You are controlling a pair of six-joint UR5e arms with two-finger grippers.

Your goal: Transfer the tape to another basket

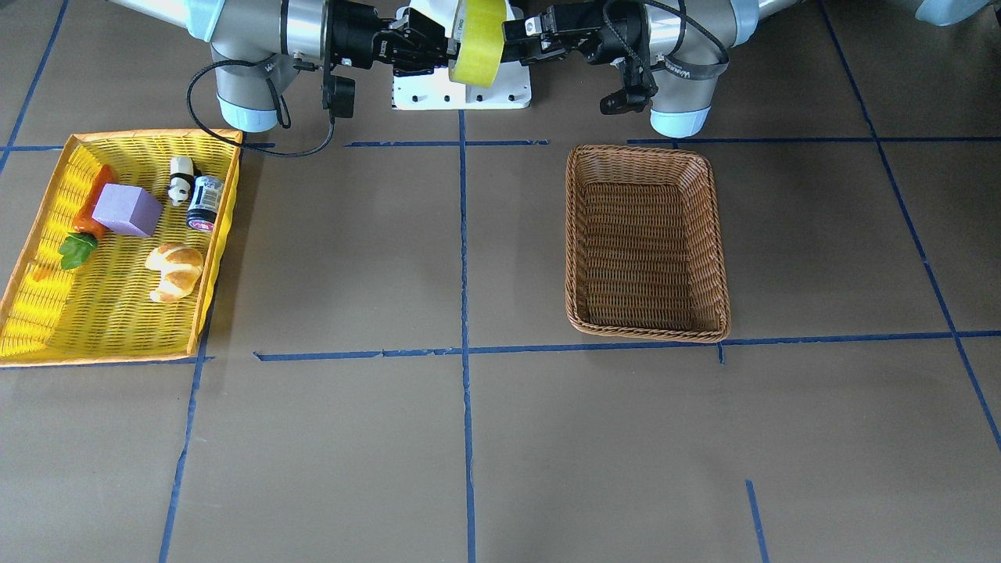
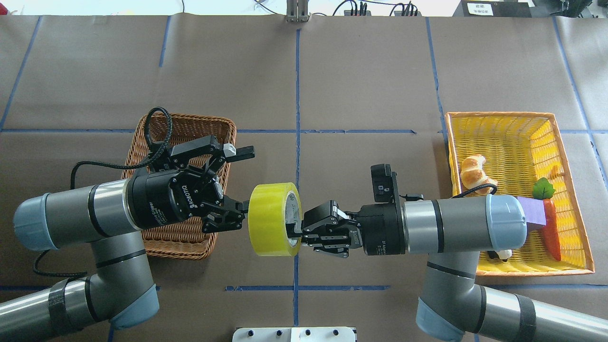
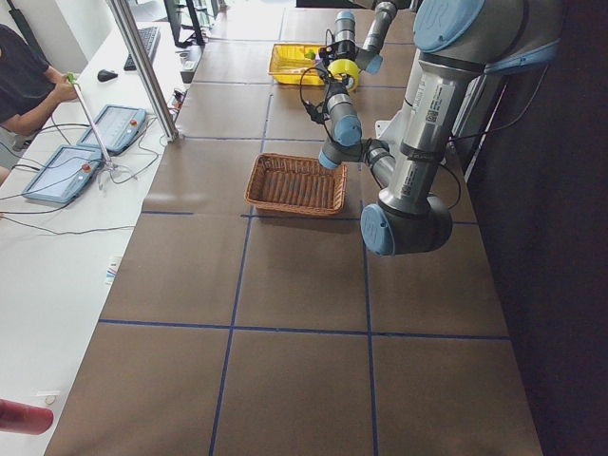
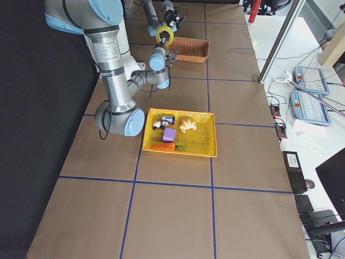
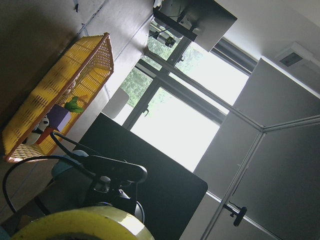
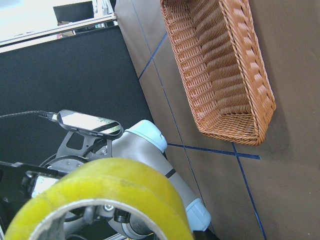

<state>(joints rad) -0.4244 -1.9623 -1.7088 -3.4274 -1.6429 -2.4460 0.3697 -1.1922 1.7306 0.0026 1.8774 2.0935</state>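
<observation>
The yellow-green tape [image 2: 270,218] hangs in the air between both arms, over the table's middle near the robot base; it also shows in the front view [image 1: 477,43]. My right gripper [image 2: 300,231] is shut on its rim at the core side. My left gripper [image 2: 244,213] is open at the opposite side. The brown wicker basket [image 2: 190,116] sits empty under and behind my left arm, and shows fully in the front view [image 1: 649,335]. The wrist views show only the tape's curved edge at the bottom, in the left [image 5: 80,225] and the right [image 6: 100,195].
A yellow mesh basket [image 2: 498,114] on the robot's right holds a croissant [image 2: 475,173], a purple block [image 1: 127,209], a carrot, a panda figure and a small can. Blue tape lines cross the brown table. The white robot base [image 1: 461,94] is just below the tape.
</observation>
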